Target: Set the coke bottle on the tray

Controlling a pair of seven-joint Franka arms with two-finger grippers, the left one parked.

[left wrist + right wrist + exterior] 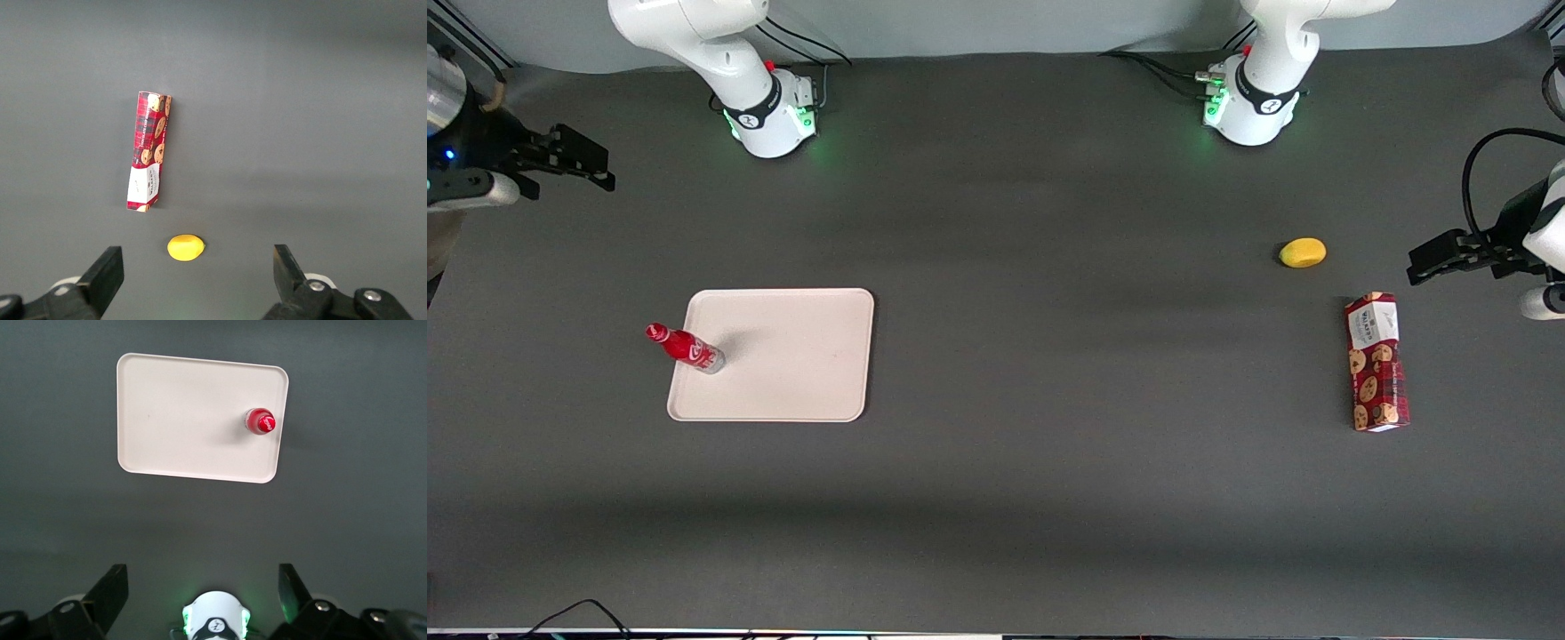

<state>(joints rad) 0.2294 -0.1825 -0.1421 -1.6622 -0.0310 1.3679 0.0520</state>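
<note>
The coke bottle (685, 347) is a small red bottle with a red cap. It stands upright on the tray (800, 356), just inside the rim at the working arm's end. From above, its cap (260, 421) shows close to one short edge of the cream tray (187, 420). My gripper (603, 169) hangs high and well clear of the tray, farther from the front camera and toward the working arm's end of the table. It is open (202, 593), with nothing between its fingers.
A red cookie box (1376, 363) (148, 152) and a small yellow fruit (1303, 252) (185, 247) lie toward the parked arm's end. The working arm's base (774, 116) (215, 623) stands at the table's back edge.
</note>
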